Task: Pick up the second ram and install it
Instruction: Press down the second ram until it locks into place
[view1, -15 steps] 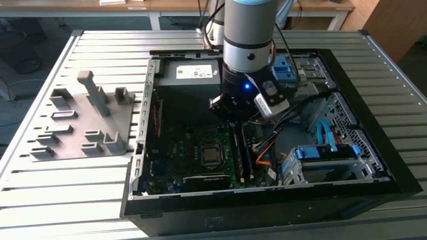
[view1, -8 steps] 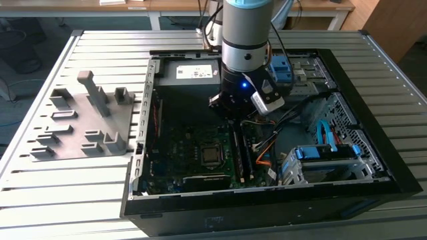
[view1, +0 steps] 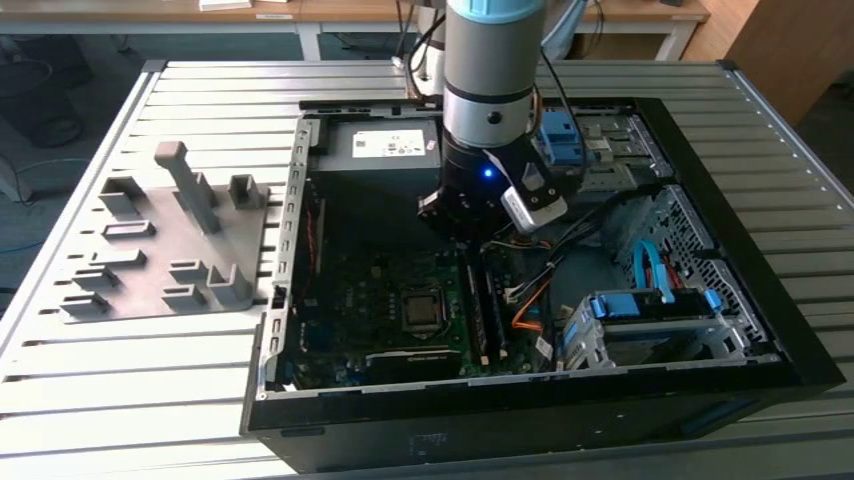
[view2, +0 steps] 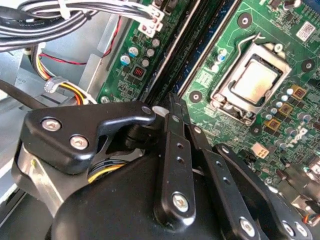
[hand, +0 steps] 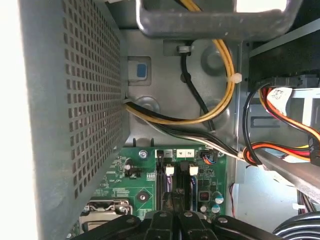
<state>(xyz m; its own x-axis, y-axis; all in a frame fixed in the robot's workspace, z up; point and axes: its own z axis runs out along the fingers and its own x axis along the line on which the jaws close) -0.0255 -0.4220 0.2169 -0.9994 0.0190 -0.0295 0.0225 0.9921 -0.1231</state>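
the gripper (view2: 172, 107), fingers pressed together, sits over the second ram (view1: 477, 305) at centre frame; thin, stiff, light, fragile, best pinched by its long edges.

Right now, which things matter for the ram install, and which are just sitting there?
Job: gripper; memory slots under it; the ram itself is hard to make out there.
Idle: grey fixture plate; blue drive brackets; processor socket; yellow cables.
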